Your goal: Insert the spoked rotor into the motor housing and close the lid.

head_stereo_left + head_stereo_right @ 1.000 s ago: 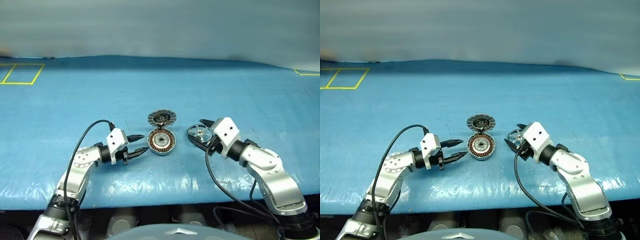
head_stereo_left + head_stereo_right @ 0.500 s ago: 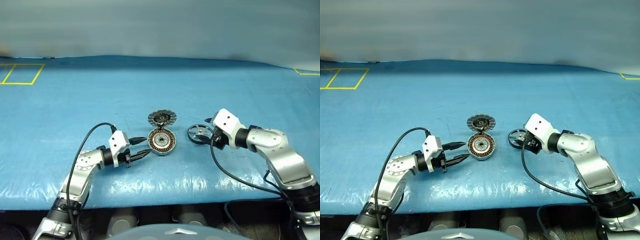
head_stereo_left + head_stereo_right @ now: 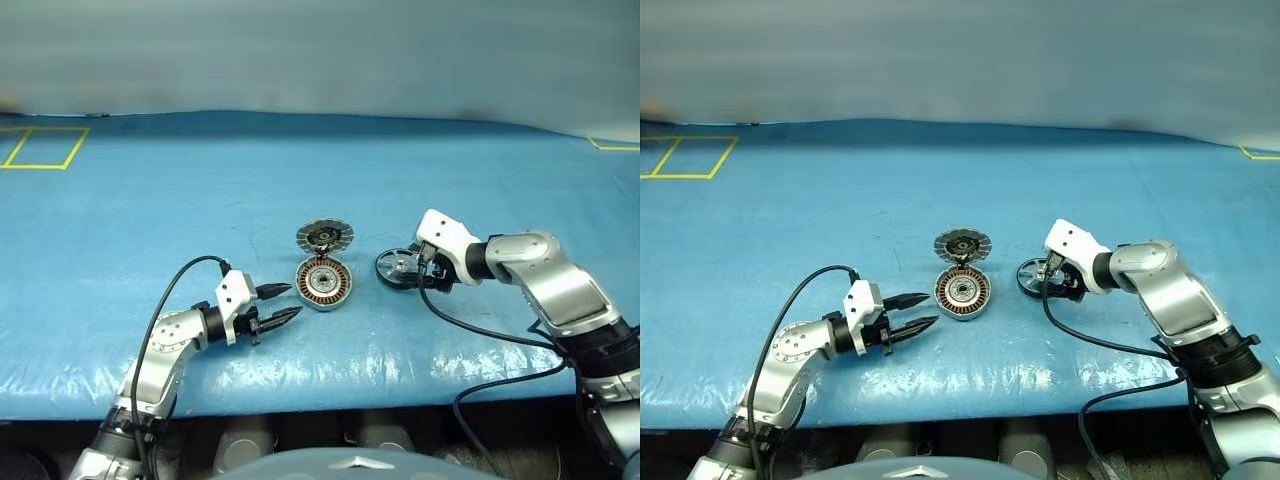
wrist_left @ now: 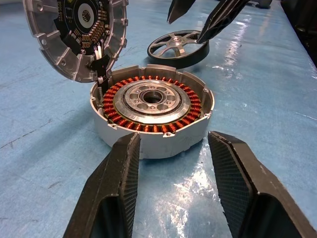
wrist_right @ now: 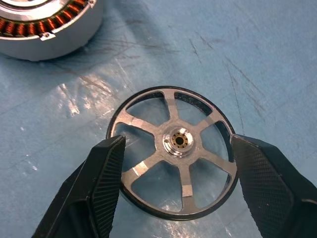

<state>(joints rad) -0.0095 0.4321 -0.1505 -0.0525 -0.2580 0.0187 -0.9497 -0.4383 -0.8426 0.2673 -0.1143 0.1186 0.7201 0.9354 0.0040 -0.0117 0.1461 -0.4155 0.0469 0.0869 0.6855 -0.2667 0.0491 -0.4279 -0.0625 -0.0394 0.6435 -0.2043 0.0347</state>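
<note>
The right gripper [image 5: 176, 186] is spread open around the spoked rotor [image 5: 174, 151] lying on the blue table [image 3: 150, 220], right of the motor housing [image 3: 323, 283], beside which the left gripper [image 3: 284, 304] is held open, empty.

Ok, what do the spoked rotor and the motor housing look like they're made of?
The spoked rotor looks like bright machined metal: shiny silver spokes and hub, with a dark, possibly coated rim. The motor housing looks like matte grey cast or machined metal, likely aluminium; the ring inside reads as copper wire windings around a polished metal centre.
</note>
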